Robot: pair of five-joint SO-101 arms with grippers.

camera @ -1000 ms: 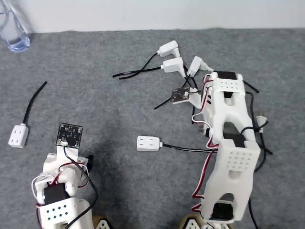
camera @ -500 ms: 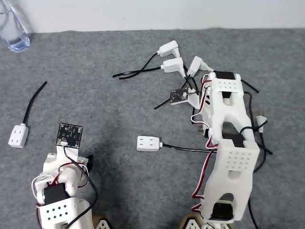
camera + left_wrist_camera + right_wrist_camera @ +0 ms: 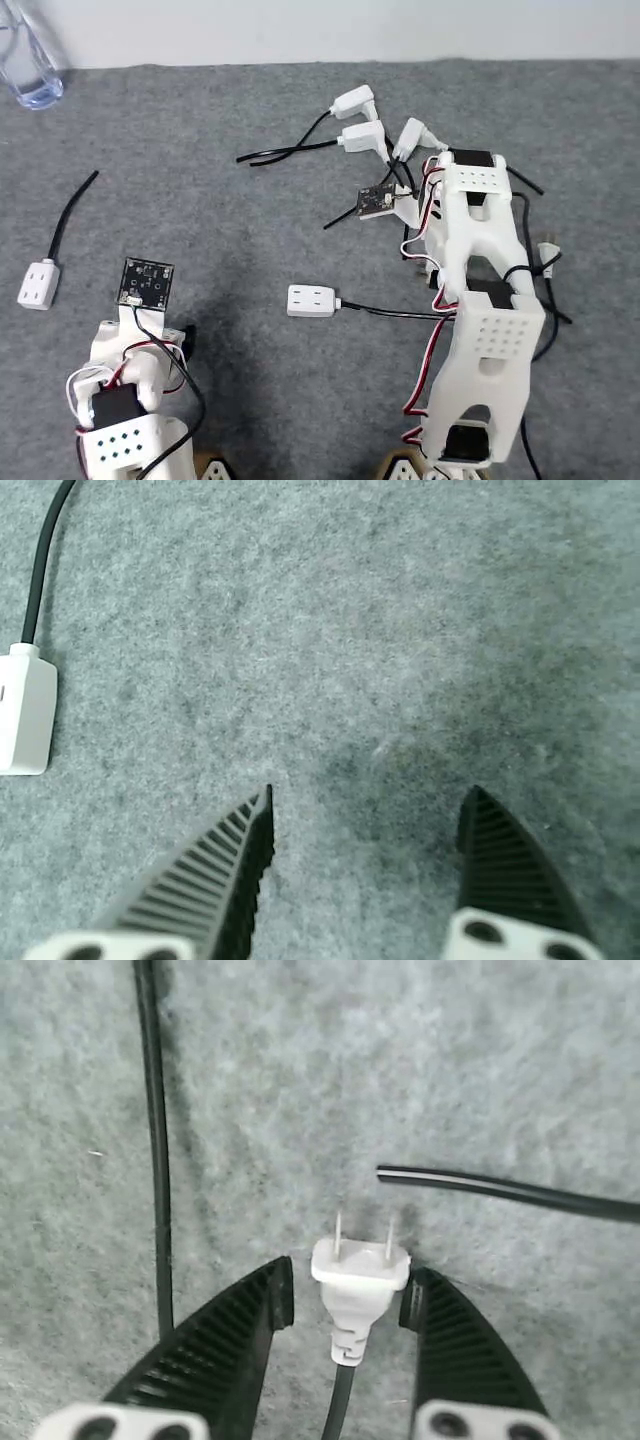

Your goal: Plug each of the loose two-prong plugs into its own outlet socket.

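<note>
My right gripper [image 3: 348,1295] stands open just wider than the white plug [image 3: 360,1265], one finger on each side of its body, and nothing is clamped yet. To do this well, I should close squarely on the plug's flat sides behind the prongs. The cord should run back between my fingers, clear of the black cable [image 3: 500,1190] lying just beyond. The plug lies toward the desk's right edge, under my right arm [image 3: 480,250], which is stretched forward and bent low. My left gripper [image 3: 365,825] is wide open and empty, held low near the front edge, with an outlet socket [image 3: 22,710] near it.
</note>
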